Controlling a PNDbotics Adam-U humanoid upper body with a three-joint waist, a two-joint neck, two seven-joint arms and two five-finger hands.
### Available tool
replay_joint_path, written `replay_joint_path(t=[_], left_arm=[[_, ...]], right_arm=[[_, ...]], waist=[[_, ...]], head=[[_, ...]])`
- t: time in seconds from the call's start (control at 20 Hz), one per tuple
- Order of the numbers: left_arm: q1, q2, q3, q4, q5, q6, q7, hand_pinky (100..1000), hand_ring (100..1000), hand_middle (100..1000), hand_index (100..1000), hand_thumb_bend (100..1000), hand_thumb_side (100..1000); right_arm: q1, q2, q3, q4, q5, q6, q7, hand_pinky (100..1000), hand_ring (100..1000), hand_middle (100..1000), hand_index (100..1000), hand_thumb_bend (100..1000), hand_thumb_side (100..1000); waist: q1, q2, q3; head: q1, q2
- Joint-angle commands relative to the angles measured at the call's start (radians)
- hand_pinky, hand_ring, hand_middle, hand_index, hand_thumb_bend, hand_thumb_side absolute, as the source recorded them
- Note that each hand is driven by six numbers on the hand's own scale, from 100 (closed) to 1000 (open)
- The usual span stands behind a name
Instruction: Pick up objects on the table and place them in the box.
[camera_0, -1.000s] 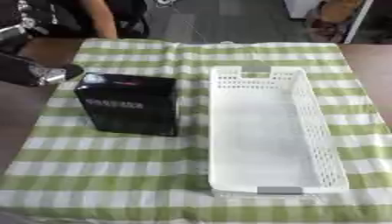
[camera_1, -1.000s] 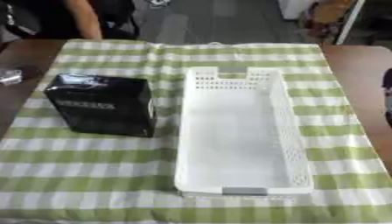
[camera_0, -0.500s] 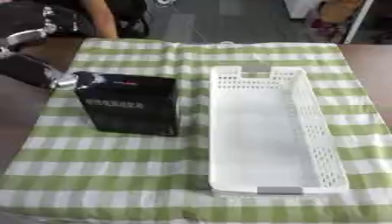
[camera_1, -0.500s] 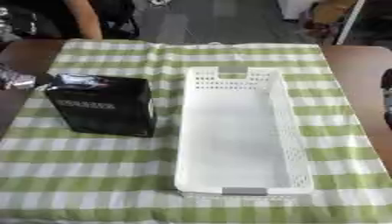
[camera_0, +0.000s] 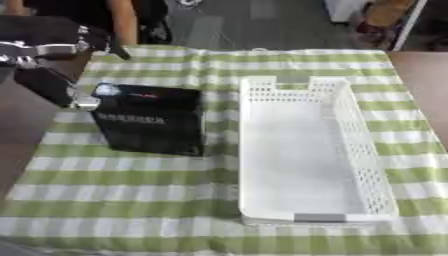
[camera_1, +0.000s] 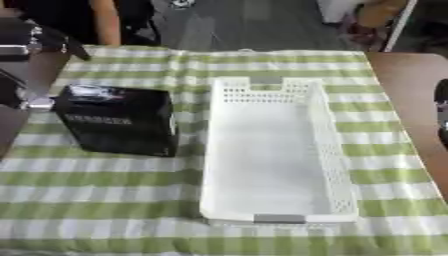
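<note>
A black box (camera_0: 153, 120) with faint lettering on its front lies on the green checked cloth, just left of the white perforated basket (camera_0: 359, 135). The basket holds nothing. My left hand (camera_0: 54, 84) comes in from the upper left. Its fingers are stretched out, and the silver-tipped thumb sits against the box's far-left corner without curling round it. Its fingers point away past the box's far side. Of my right hand (camera_1: 442, 102) only a dark sliver shows, at the right edge of the right eye view beside the table.
The green and white checked cloth (camera_0: 131, 200) covers most of the brown table (camera_0: 22, 135). Bare wood shows along the left and right sides. A person stands beyond the far edge at the upper left and touches nothing.
My left hand has moved right from the table's left edge and down to the black box's far-left corner. The box and the basket have stayed put.
</note>
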Motion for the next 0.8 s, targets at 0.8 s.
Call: replay_joint_path(t=[0.8], left_arm=[[-0.140,-0.057,-0.057,0.121,0.108,0.028,-0.097,826,796,845,942,1000,721]], right_arm=[[-0.008,-0.023,-0.002,-0.005,-0.004,-0.001,0.002,840,861,790,923,335,636]], waist=[[0.003,-0.015,-0.004]], head=[[-0.002,0.000]])
